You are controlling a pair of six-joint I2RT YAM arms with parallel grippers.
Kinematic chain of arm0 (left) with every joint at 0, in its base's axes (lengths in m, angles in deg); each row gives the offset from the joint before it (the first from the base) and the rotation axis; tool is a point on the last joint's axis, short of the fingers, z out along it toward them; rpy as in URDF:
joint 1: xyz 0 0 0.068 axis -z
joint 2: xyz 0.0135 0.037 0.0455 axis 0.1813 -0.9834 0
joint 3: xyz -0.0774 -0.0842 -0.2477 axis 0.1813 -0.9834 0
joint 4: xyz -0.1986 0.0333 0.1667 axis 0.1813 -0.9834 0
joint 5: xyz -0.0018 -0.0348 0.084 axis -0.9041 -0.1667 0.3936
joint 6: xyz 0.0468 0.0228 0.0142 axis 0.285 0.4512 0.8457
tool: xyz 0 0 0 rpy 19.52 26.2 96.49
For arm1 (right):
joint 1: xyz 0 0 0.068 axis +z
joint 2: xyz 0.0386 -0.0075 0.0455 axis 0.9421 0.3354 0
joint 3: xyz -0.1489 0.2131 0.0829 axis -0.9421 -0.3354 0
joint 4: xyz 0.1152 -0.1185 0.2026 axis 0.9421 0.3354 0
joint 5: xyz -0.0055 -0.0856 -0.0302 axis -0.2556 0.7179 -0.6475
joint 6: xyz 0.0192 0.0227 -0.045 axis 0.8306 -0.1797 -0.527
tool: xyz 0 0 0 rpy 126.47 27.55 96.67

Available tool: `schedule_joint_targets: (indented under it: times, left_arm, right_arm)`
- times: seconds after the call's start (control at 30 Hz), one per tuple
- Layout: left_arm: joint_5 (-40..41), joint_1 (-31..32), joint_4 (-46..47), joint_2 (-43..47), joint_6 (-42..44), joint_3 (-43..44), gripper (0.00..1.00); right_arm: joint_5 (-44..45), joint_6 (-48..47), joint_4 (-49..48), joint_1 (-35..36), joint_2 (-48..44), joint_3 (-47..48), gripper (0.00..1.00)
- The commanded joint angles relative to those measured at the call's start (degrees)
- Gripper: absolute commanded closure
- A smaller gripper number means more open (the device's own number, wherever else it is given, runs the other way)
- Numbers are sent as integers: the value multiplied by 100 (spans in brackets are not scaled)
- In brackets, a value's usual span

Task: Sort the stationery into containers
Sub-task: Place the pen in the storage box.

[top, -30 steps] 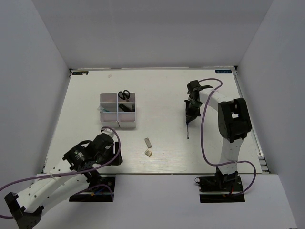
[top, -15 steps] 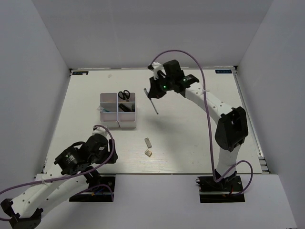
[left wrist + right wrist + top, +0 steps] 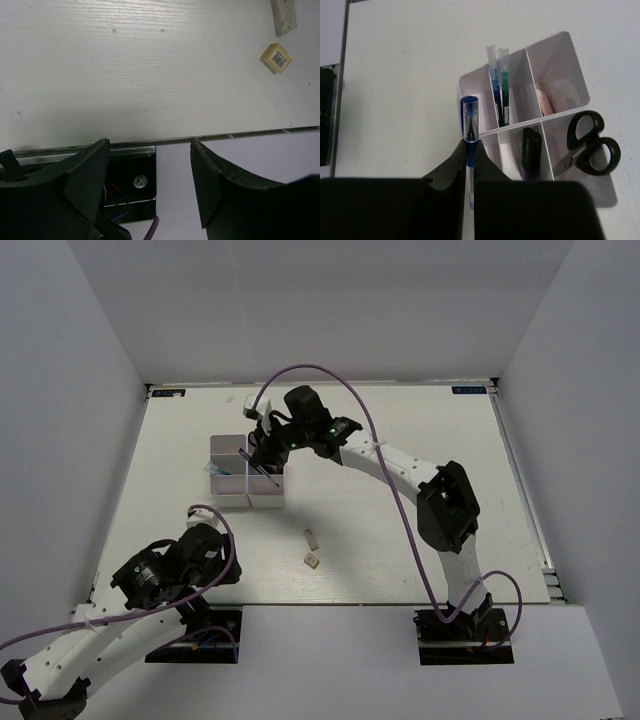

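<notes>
1. Pinching the blue pen (image 3: pixel 470 117) tight between its fingers, the right gripper (image 3: pixel 469 146) hung over the white organiser tray (image 3: pixel 575 70), which sat left of the table's middle
2. The whole move turned on one wall: the compartment with the two stored pens (image 3: pixel 499 95) lay just across a divider from the held pen's free end, in the middle of the tray's left side
3. The held pen's long axis ran roughly in line with those stored pens in the right wrist view, so I judged little twisting was needed, only a short carry over the divider
4. Scissors (image 3: pixel 590 145) and a highlighter (image 3: pixel 530 150) filled the far and middle right-hand compartments, the ones to avoid
5. The left gripper (image 3: pixel 149 145) sat spread and empty by the near edge, and it was the arm nearer to the two beige erasers (image 3: pixel 312 548) lying loose on the table
</notes>
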Motion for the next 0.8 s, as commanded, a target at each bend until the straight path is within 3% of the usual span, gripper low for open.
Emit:
schedule_joint_targets:
  times: [0.0,0.3,0.4,0.43,0.57,0.63,0.7,0.73,0.77]
  left_arm:
    - [86,19,-67,72,-138,37,24]
    - [16,19,-67,90,-121,-60,24]
    - [-45,19,29,28,-86,-86,24]
    - [-54,19,73,11,-25,-86,24]
    - [-151,19,292,-226,55,-95,26]
    - [-230,19,407,-358,125,-95,26]
    - [-317,19,609,-437,152,-95,33]
    - [-353,19,731,-551,195,-86,38]
    - [-388,19,837,-604,196,-95,47]
  right_arm:
    - [-217,-588,-638,20,186,128,100]
    - [-244,-826,-929,20,511,-66,100]
    - [-358,-870,-710,11,494,-92,78]
    - [-350,-931,-604,11,468,-101,65]
    - [-332,-1020,-464,55,345,-215,53]
    - [-332,-1020,-419,47,266,-242,53]
    - [-323,-1011,-305,55,187,-277,52]
    - [-323,-1002,-261,55,99,-268,55]
    - [-332,-907,-113,55,38,-242,71]
